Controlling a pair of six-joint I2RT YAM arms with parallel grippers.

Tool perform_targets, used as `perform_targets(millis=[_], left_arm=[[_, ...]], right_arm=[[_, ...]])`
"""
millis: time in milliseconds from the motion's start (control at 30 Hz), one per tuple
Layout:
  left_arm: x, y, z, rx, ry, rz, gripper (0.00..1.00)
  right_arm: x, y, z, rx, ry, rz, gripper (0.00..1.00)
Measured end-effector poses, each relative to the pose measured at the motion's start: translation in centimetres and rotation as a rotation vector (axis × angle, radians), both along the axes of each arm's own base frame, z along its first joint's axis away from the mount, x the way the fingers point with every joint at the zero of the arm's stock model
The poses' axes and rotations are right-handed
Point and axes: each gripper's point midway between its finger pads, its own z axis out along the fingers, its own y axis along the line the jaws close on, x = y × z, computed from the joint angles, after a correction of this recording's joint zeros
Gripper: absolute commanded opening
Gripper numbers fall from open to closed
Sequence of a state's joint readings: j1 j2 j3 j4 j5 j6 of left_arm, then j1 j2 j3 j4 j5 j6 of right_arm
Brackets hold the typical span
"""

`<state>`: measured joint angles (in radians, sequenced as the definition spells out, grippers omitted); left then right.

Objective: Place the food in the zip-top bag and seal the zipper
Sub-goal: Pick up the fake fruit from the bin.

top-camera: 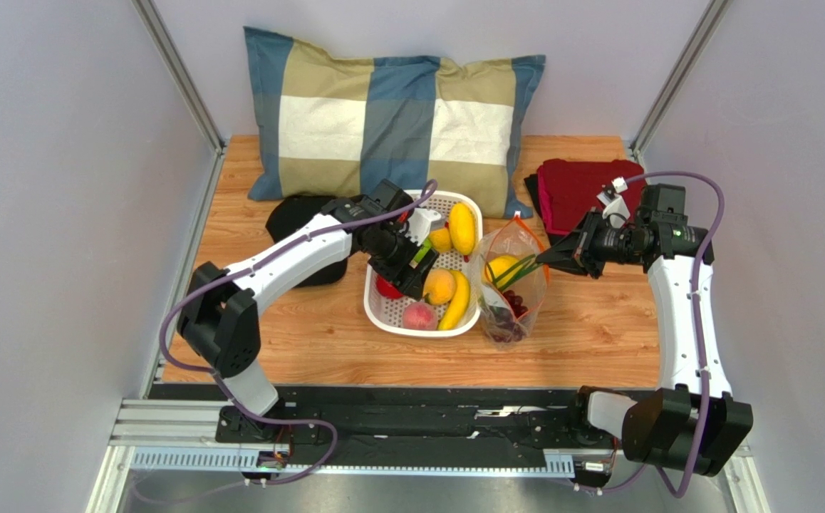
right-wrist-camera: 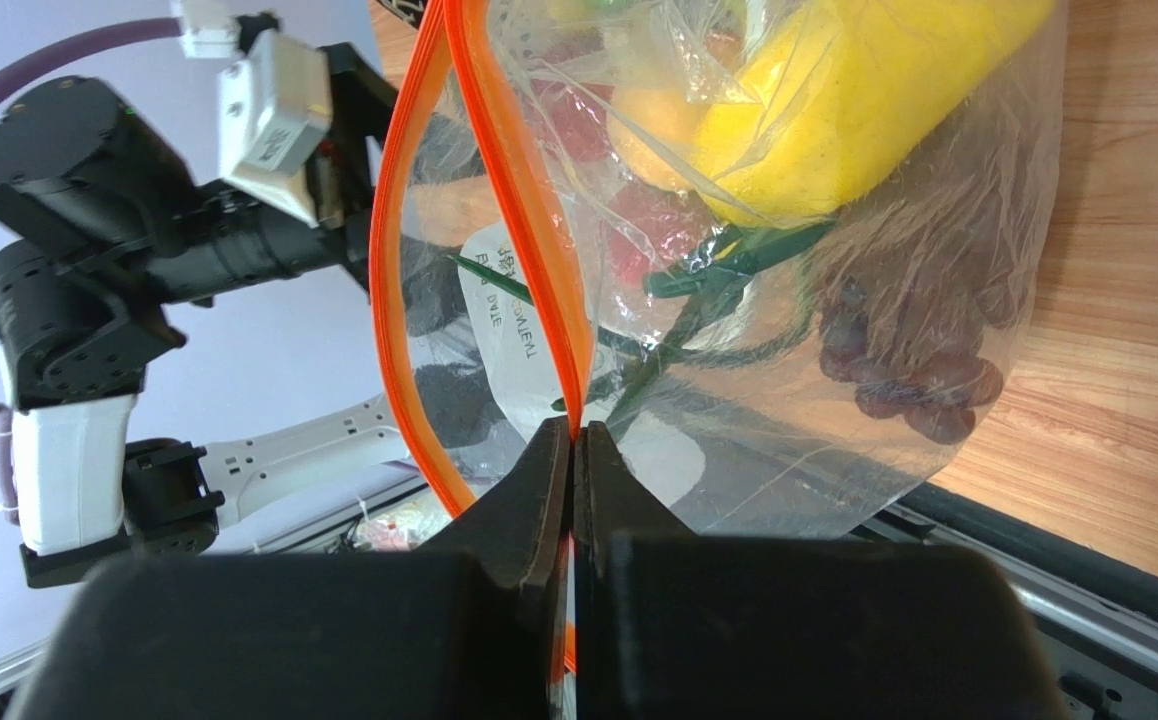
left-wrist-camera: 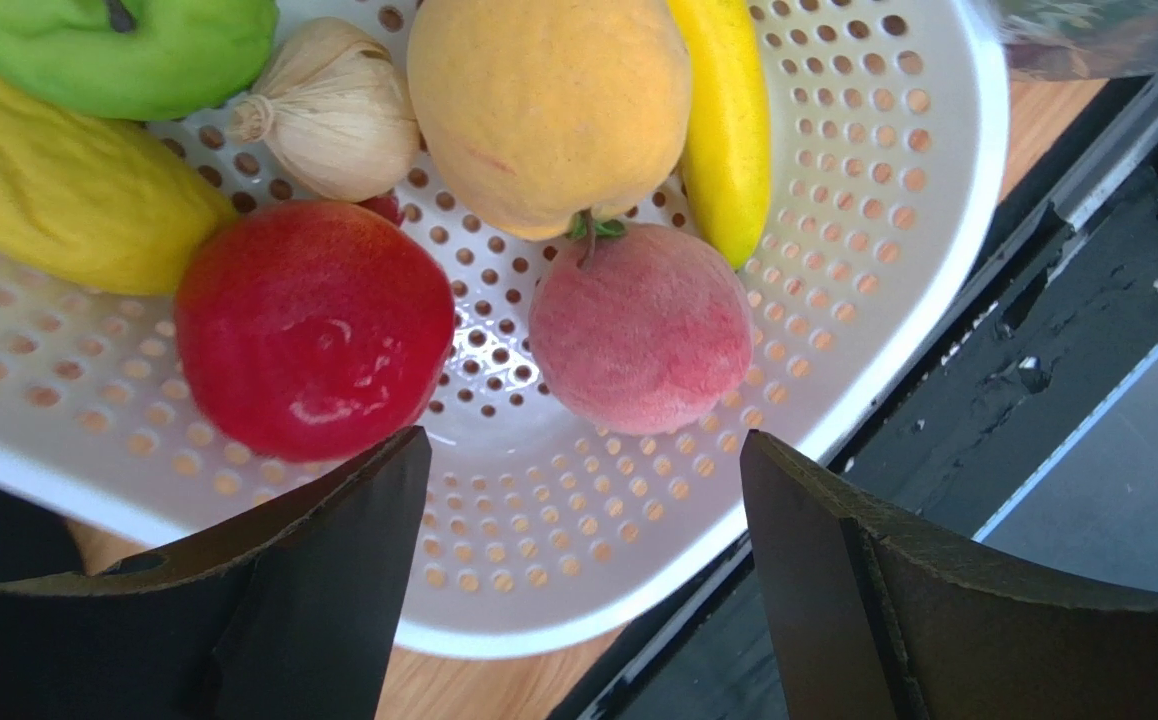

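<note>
**One hand pinches the zipper (right-wrist-camera: pixel 397 300), the other hangs released over the basket (top-camera: pixel 385 316)**

The right hand (right-wrist-camera: pixel 573 450) is clenched on the orange-red zipper at the mouth edge of the zip-top bag (right-wrist-camera: pixel 901 225), its two fingers pressed flat together with the strip running in between them. The two sides of the strip are parted above the grip, so the mouth gapes. In the top view the bag stands on the wooden bench (top-camera: pixel 599 331) just beside the right rim of the white perforated basket, with the right hand reaching in from the right at the bag's upper edge.

Through the clear plastic there show a yellow fruit (right-wrist-camera: pixel 841 105), green scallions (right-wrist-camera: pixel 720 270), dark purple grapes (right-wrist-camera: pixel 901 375) low in the bag, and a white label (right-wrist-camera: pixel 518 353).

The left hand (left-wrist-camera: pixel 585 450) is released. Its dark fingers (left-wrist-camera: pixel 315 570) stand wide apart with nothing between them, above the near part of the basket. Below it lie a red apple (left-wrist-camera: pixel 315 330) and a pink peach (left-wrist-camera: pixel 642 327), side by side and not quite touching. Behind them are a yellow-orange fruit (left-wrist-camera: pixel 548 105), a banana (left-wrist-camera: pixel 728 120) along the rim, a garlic bulb (left-wrist-camera: pixel 333 108), a green fruit (left-wrist-camera: pixel 120 45) and a long yellow fruit (left-wrist-camera: pixel 59 180).

A checked pillow (top-camera: pixel 385 118) leans at the back of the bench, with a dark red cloth (top-camera: pixel 583 187) folded to its right.
</note>
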<state>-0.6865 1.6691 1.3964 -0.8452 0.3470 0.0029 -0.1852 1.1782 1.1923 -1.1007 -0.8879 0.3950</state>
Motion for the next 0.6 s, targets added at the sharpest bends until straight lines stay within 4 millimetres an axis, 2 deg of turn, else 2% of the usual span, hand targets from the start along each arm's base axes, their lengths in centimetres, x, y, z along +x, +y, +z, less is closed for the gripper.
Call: perform_targets(millis=[267, 433, 533, 600], left_arm=[[-0.8, -2.5, -4.2, 0.008, 0.118, 0.043, 0.89], [-1.3, -3.1, -6.4, 0.032, 0.173, 0.054, 0.88], [-1.6, -3.2, -7.6, 0.053, 0.201, 0.061, 0.86], [-1.7, -3.3, -8.2, 0.06, 0.214, 0.062, 0.79]], right_arm=[[0.2, -0.1, -0.3, -0.004, 0.01, -0.003, 0.0], [0.3, -0.1, -0.3, -0.004, 0.012, -0.004, 0.0], [0.3, -0.1, -0.4, -0.004, 0.015, -0.004, 0.0], [0.4, -0.1, -0.5, -0.004, 0.018, -0.004, 0.0]])
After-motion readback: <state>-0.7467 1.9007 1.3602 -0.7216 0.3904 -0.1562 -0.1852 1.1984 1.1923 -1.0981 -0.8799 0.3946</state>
